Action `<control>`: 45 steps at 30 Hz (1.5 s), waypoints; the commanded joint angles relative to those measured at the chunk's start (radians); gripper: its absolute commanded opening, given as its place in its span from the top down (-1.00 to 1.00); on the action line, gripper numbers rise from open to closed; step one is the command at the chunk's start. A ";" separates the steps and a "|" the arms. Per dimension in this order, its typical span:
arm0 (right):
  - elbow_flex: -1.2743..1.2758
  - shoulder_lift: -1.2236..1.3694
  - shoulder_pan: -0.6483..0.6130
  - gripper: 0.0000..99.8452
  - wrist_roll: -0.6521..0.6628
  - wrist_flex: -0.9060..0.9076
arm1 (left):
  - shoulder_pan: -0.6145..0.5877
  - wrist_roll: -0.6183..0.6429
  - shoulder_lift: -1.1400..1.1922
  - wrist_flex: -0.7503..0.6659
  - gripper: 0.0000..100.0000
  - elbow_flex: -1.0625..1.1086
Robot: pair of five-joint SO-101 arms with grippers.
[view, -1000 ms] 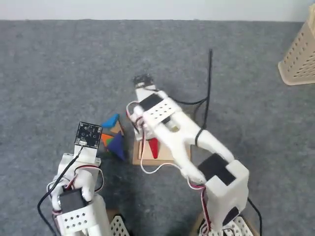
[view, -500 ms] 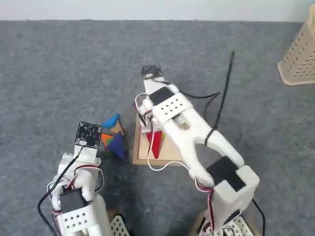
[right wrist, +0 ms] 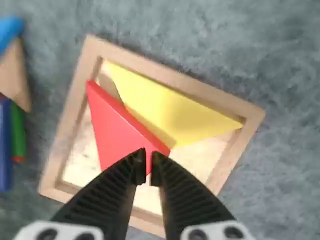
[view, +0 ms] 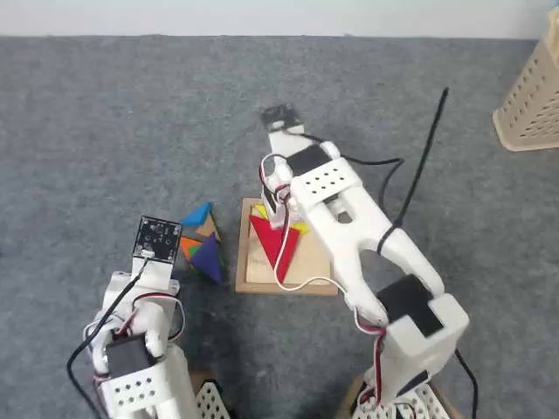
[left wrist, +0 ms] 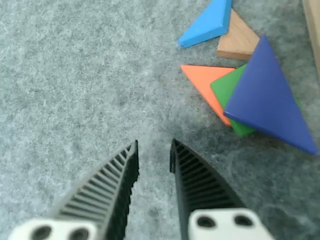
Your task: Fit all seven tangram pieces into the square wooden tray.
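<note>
My left gripper (left wrist: 154, 145) hangs just above the grey surface (left wrist: 70, 65) with its jaws only narrowly parted and nothing between them. Beside it lies the heap that I judge to be the bulk of the work left. It holds a light blue triangle (left wrist: 210, 22), with a tan triangle (left wrist: 240, 42) touching it. There is also an orange triangle (left wrist: 202, 82) partly under a green piece (left wrist: 227, 90), and a dark blue triangle (left wrist: 265, 100) lies on top of both. That makes five pieces outside the tray (right wrist: 200, 93), all close to its left side but none in it. Inside the tray, a yellow triangle (right wrist: 165, 110) lies along one wall and looks settled. My right gripper (right wrist: 147, 157) is nearly shut above one corner of the red triangle (right wrist: 115, 130). The red triangle sits over the tray's floor, with one edge meeting or slightly overlapping the yellow one. I cannot tell whether it is flat yet. By my reckoning one piece is placed and a second is nearly in. The five stacked ones will need separating before they can be carried over.
</note>
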 commanded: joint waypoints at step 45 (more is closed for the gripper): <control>-0.018 -0.035 -0.070 0.98 -0.058 -0.030 | -0.002 -0.014 -0.014 0.002 0.80 -0.004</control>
